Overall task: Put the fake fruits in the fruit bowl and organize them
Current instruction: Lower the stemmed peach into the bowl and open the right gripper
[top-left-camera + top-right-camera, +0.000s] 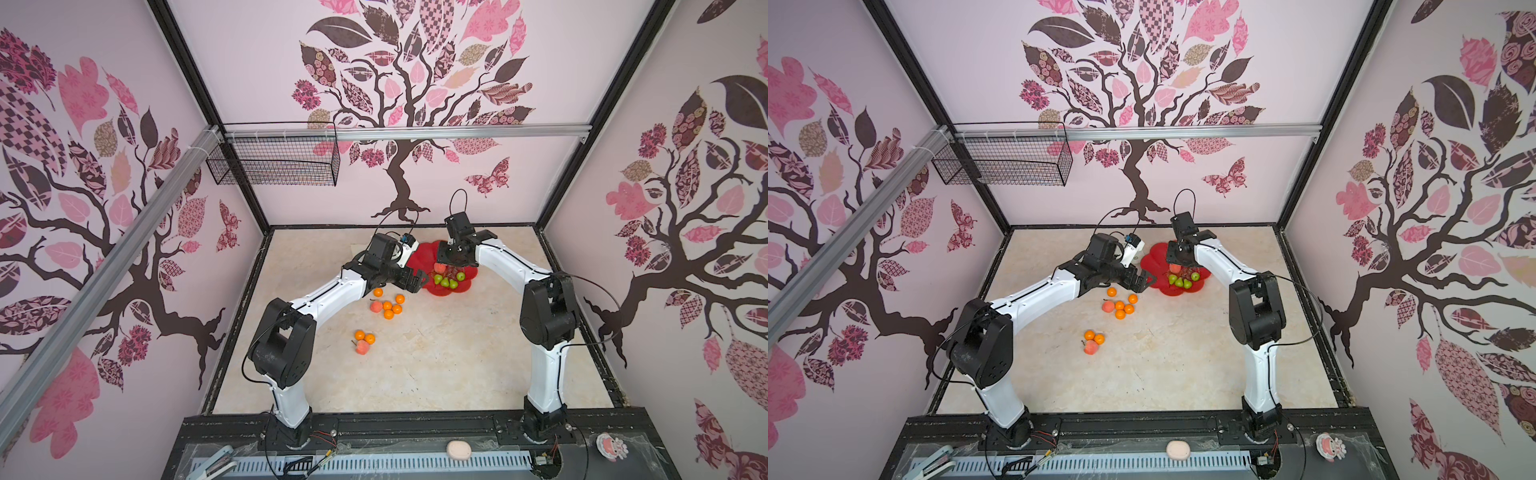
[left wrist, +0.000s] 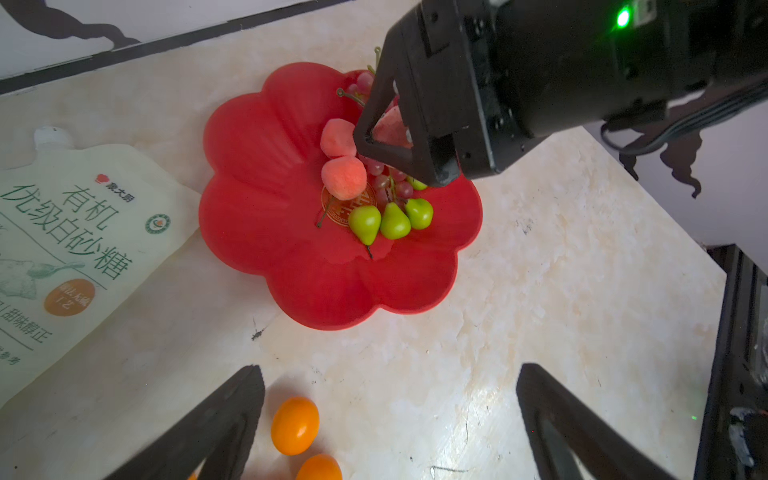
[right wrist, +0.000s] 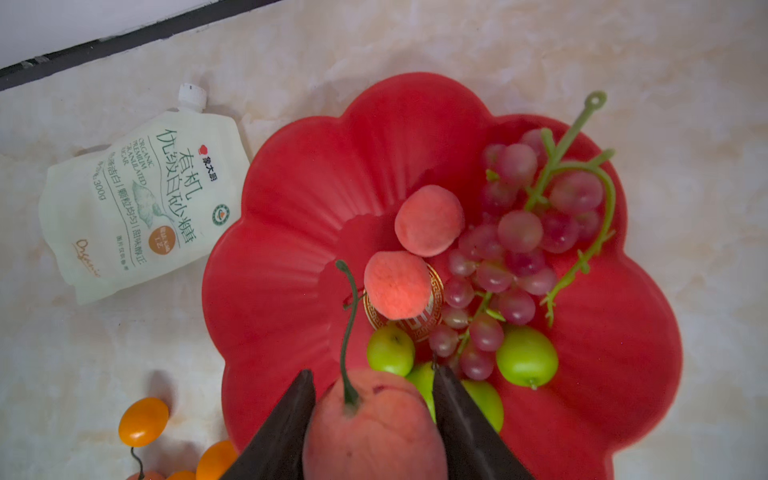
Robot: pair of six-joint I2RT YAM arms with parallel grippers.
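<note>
The right gripper [image 3: 372, 374] clamps one stemmed peach [image 3: 374, 428] between its fingers over the fruit bowl [image 3: 291, 208], the red scalloped dish at the far middle of the pale stone-look table [image 1: 457, 353]. It cannot be told whether the fruit touches anything beneath it.

Inside the bowl lie two more peaches [image 3: 428, 220], one grape bunch [image 3: 519, 232] and four green fruits [image 3: 527, 357], gathered around the gold emblem [image 3: 419, 326] and toward the bowl's right and near side.

The left gripper [image 2: 390, 370] hangs with jaws spread wide, holding nothing, above the table just beside the bowl's near-left rim.

On the table, near and left of the bowl, sit five tangerines [image 1: 388, 314] grouped with one peach [image 1: 376, 306]. Nearer again, two tangerines [image 1: 359, 335] are bunched with one peach [image 1: 362, 347]. In all there are seven tangerines and five peaches.

One white pouch [image 3: 141, 199] lies just left of the bowl.
</note>
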